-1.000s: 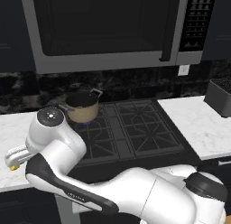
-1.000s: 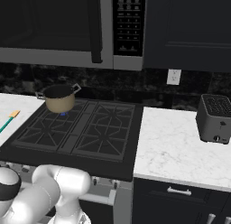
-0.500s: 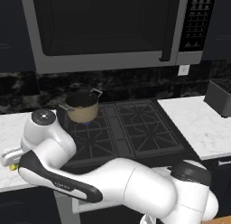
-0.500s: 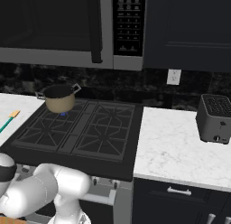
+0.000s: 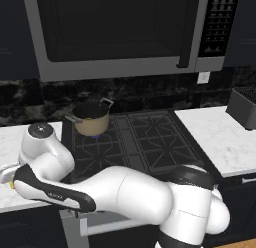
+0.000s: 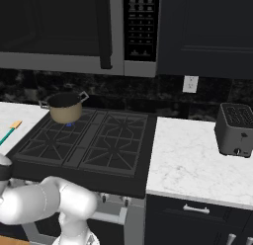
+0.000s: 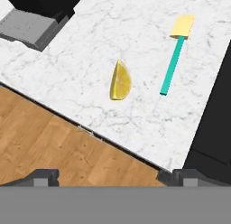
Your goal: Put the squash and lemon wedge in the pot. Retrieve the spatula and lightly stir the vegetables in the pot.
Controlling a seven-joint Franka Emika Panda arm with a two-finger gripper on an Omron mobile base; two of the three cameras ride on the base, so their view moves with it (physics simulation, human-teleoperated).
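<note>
Yellow lemon wedge (image 7: 120,81) lies on the marble surface (image 7: 81,60), long axis running parallel to the spatula (image 7: 175,46) beside it (teal handle, orange blade farthest from the fingers). Fingers (image 7: 45,176) spread wide, released, grasping nothing.

a home kitchen: a black gas stove with cast grates (image 6: 94,142) set between white marble counters (image 6: 197,157), a large steel microwave (image 5: 125,34) mounted above, dark navy cabinets (image 6: 207,36), a grey toaster (image 6: 236,129)

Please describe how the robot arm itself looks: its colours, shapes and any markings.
The arm has glossy white, rounded shells with black bands at the joints. A grey cap tops the round joint at its far end. The pincer shows two small dark grey fingertips. I see no cables or readable markings.
</note>
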